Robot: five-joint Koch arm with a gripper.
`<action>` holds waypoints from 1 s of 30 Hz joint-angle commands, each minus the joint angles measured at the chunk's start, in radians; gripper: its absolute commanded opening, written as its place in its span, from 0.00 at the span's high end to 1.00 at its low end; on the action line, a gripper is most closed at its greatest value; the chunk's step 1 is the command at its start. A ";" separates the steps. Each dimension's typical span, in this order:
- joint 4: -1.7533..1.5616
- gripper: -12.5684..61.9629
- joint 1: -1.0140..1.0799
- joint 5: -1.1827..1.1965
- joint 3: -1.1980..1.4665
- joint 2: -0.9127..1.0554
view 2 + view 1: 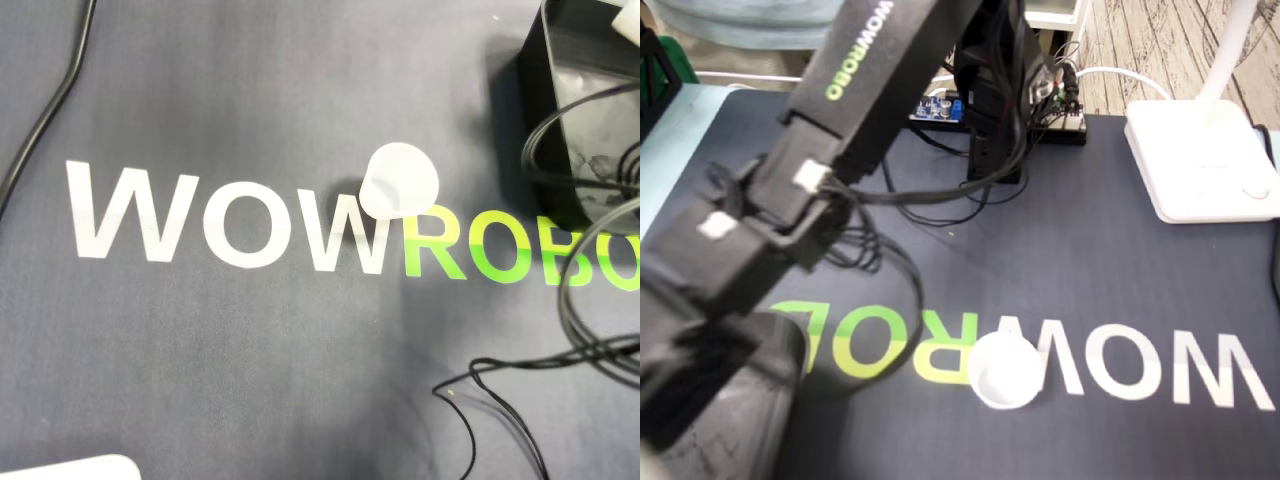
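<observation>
Cup (1005, 372) sits on the dark mat (1090, 270), right on the printed logo where the last white W meets the green R. It looks upright w/ mouth up and touches nothing. The overhead view gives the same spot (398, 180).

The arm (855, 90) crosses the fixed view from top centre down to bottom left. Its front end, prob. the gripper (700, 400), is a dark blurred mass left of the cup in that view, w/ green letters showing between them. In the overhead view a black tray (585, 90) shows at top right, apart from the cup. No fingertips show clearly in either view, so can't tell how wide the jaws stand or whether something is held.

Step in hand, as I read it: carry the held thing to the black tray.

To do it well:
- Keep the grip until the thing is over the tray. Don't open early next to the cup.
- Bring the gripper over the tray first, then lower it so the held thing goes down inside.
- Stay clear of the cup. The cup looks light and thin, so a nudge prob. tips it or slides it on the mat.
- Keep a gentle hold on the thing, since a hard squeeze may deform it or pop it out.
- Mind the loose cables (575, 300) near the arm's end. They could drag across and knock the cup.
- After letting go, lift straight up before any sideways move.
</observation>
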 commanded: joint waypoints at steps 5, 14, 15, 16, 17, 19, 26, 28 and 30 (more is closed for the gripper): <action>-0.014 0.75 0.028 0.298 -0.109 -0.031; -0.017 0.75 0.067 0.617 -0.123 -0.075; -0.017 0.75 0.072 0.638 -0.124 -0.078; -0.017 0.75 0.075 0.660 -0.126 -0.081; -0.017 0.75 0.078 0.680 -0.126 -0.083; -0.017 0.75 0.083 0.721 -0.126 -0.084; -0.021 0.76 0.104 0.879 -0.124 -0.100; -0.023 0.76 0.107 0.902 -0.124 -0.106; -0.025 0.76 0.110 0.922 -0.126 -0.109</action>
